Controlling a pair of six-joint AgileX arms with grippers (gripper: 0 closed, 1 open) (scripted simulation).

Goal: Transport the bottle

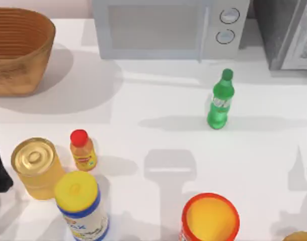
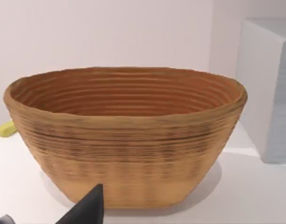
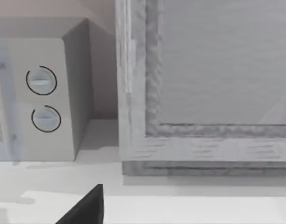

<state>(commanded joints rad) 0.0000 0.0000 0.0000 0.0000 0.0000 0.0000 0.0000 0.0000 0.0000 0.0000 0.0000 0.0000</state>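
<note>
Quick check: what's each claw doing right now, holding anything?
Left claw: cannot be told; nothing seen held.
Right claw: cannot be told; the bottle stands free on the table.

You have bare table (image 1: 158, 108) on every side of the bottle (image 1: 220, 100). Behind it the microwave (image 1: 168, 27) walls off the rear. Toward the front left, the orange bottle (image 1: 83, 150), gold-lidded can (image 1: 36, 165) and yellow-lidded canister (image 1: 82, 205) crowd together.

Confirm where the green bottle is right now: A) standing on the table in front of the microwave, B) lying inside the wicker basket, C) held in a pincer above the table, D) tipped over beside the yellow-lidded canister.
A: the bottle stands upright on the table, just in front of the microwave, untouched.
</note>
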